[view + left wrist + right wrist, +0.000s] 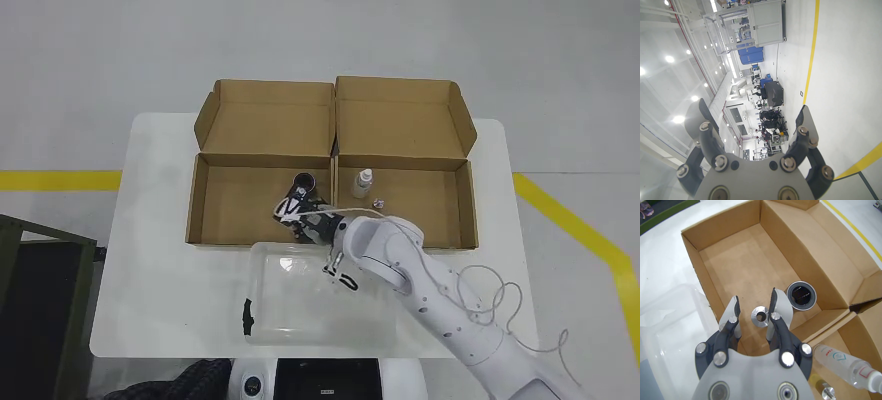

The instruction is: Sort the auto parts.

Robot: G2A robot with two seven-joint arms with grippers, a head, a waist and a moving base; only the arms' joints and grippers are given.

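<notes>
My right gripper (pixel 755 295) hangs open over the near right corner of the left cardboard box (pixel 745 262). A small silver ring (pixel 759 316) lies on the box floor below, between the fingers and close to one pad. Beside it stands a steel cylinder with a black bore (pixel 801 295), also the cylinder (pixel 303 184) in the top view, just beyond the right gripper (pixel 293 210). The right box (pixel 440 205) holds a clear bottle (pixel 361 183) and a small metal part (pixel 378 203). My left gripper (pixel 752 109) is open and empty, pointing out into the room.
A clear plastic bin (pixel 300 300) sits on the white table in front of the boxes, under the right arm. A small black piece (pixel 246 318) lies at the bin's near left edge. Both box lids (pixel 330 115) stand open at the back.
</notes>
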